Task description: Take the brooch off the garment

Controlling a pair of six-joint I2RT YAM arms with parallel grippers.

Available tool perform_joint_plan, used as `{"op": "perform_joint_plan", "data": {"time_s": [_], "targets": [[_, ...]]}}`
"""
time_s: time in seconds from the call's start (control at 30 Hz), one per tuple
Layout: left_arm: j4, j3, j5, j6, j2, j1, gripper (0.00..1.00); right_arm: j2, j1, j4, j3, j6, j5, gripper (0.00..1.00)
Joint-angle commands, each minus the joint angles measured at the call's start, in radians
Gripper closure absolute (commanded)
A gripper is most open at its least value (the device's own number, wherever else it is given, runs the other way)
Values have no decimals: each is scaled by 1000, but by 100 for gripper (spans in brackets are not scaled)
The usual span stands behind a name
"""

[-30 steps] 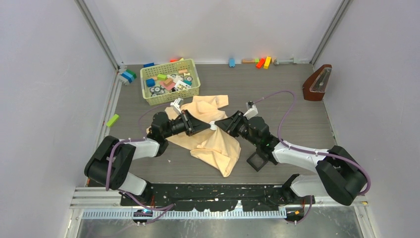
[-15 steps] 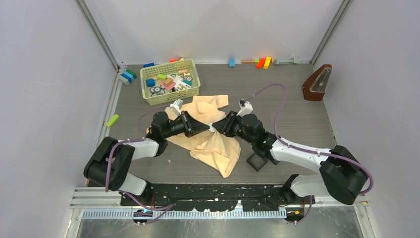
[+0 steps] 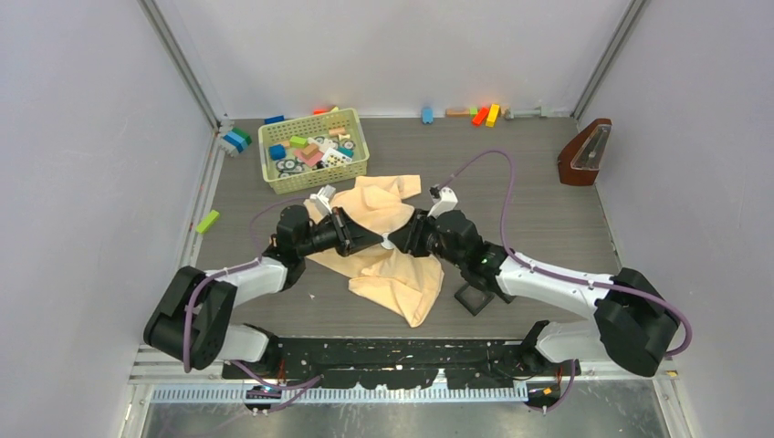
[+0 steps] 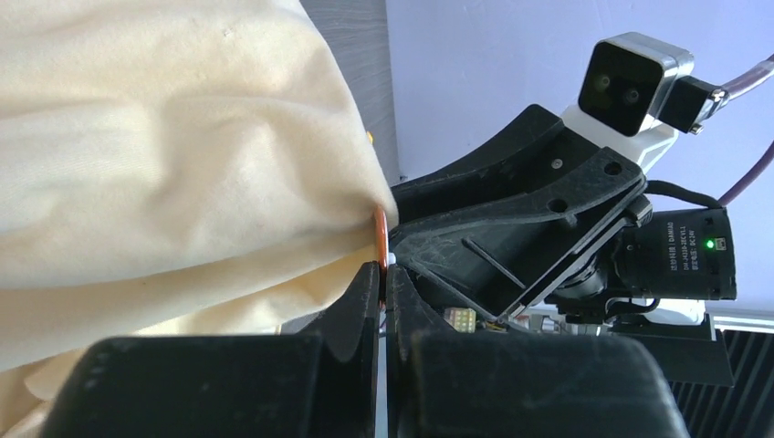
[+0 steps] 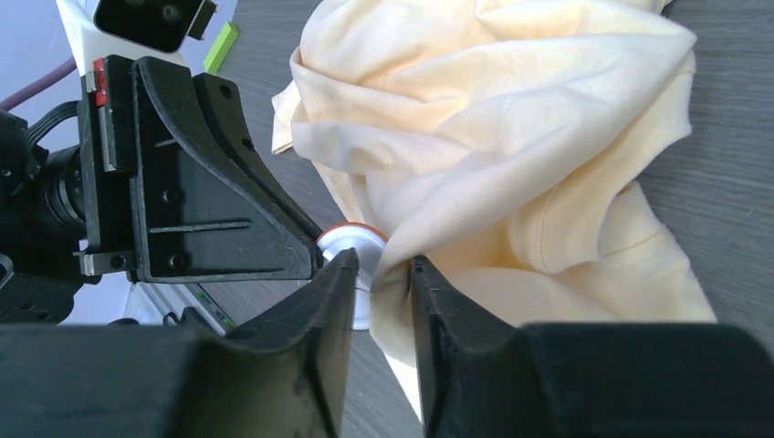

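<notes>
Plainly, the brooch is a small, light, stiff disc with a pale face and a thin orange rim. We judge it rigid enough for a firm pinch, but thin and smooth, so best taken across the rim, where it is less likely to slip. The garment, a peach shirt, is soft and limp, heaped in folds near the middle of the grey table. Cloth like this will stretch and follow a pull rather than resist it, so it wants its own hold close beside the disc. The fastening between brooch and cloth is hidden, so we cannot tell how it releases. Position: the brooch sits at the left end of a raised fold, apparently held up off the table, right between the two grippers where they meet tip to tip over the garment. Left gripper: jaws pressed together, tips right at the brooch's rim. In its own wrist view the disc shows edge-on just beyond the tips and looks pinched by its lower edge, though the contact is too tight to see for sure. Right gripper: jaws partly open and opening, with a fold of cloth loose between them, just right of the brooch, the disc nearly touching one finger. We judge this split sound, rim on one side and cloth on the other. A hard tug could tear the fabric or flick the disc away.
</notes>
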Motion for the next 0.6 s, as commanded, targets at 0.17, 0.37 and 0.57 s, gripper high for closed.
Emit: {"op": "perform_joint_plan", "data": {"time_s": [0.17, 0.37, 0.57], "targets": [[-370, 88, -87, 253, -189, 29, 100, -161, 44, -50, -67, -20, 25, 43], [-916, 242, -269, 548, -274, 28, 100, -121, 44, -39, -57, -56, -48, 37], [-1297, 447, -435, 753, -203, -7, 100, -36, 49, 25, -55, -78, -121, 34]]}}
